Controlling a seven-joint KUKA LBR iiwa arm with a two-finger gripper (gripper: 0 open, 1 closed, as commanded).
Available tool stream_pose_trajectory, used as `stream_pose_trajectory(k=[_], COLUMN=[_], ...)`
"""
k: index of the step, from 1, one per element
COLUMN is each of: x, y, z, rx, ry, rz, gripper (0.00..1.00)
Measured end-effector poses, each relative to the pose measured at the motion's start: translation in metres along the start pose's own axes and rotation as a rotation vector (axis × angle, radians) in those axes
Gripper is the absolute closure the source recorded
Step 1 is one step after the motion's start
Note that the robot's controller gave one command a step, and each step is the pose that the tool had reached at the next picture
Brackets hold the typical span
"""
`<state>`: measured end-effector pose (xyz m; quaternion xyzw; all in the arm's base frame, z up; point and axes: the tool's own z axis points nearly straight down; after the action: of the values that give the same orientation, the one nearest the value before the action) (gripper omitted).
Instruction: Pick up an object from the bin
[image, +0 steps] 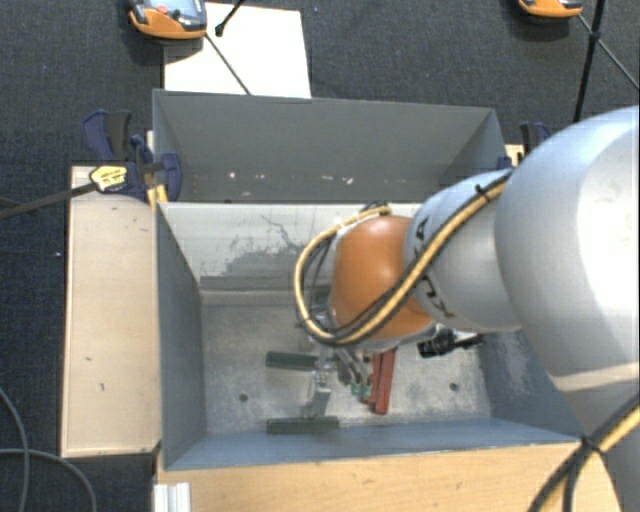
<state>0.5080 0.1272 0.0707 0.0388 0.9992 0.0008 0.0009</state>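
Your gripper (322, 390) hangs low over the grey metal bin's (180, 330) floor, just beside a red-brown stick (381, 388). You can't tell whether it's clenched.

Bin floor (230, 390), left part: bare, open from above. Middle: the gripper's two dark fingers, red stick (381, 385). Orange wrist cover (375, 280) overhangs them.
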Motion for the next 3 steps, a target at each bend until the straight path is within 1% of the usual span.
stream_pose_trajectory(k=[1,2,3], x=[0.001,0.001,0.003], y=[0.0,0.0,0.0], z=[0.0,0.0,-0.088], rx=[0.0,0.0,0.0], ry=[0.001,0.001,0.001], rz=[0.003,0.004,-0.019], gripper=[1.0,1.0,1.0])
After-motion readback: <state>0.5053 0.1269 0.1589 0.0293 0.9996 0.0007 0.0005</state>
